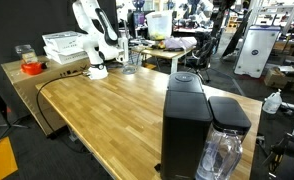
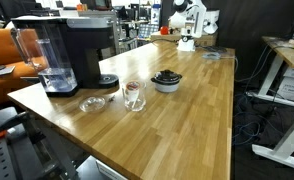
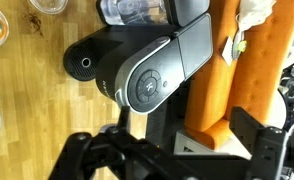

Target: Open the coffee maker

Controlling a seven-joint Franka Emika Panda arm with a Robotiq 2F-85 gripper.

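Observation:
The coffee maker [image 3: 152, 70] is a black boxy machine with a rounded grey-black top lid that lies shut. In the wrist view I see it from above, with its clear water tank [image 3: 137, 10] at the top edge. It stands at the table's corner in both exterior views [image 1: 185, 120] [image 2: 75, 50], with the tank beside it [image 1: 227, 145] [image 2: 34, 55]. My gripper [image 3: 172, 152] shows in the wrist view and near the top of the first exterior view. It hovers above the machine, just off the lid's edge, with its dark fingers spread apart and nothing between them.
An orange padded seat [image 3: 232, 80] stands right beside the machine. On the wooden table [image 2: 187, 120] are a glass cup [image 2: 133, 95], a white bowl [image 2: 167, 80] with a black lid and a small glass dish [image 2: 92, 103]. A white robot arm [image 1: 92, 40] and white boxes [image 1: 65, 45] stand at the far end.

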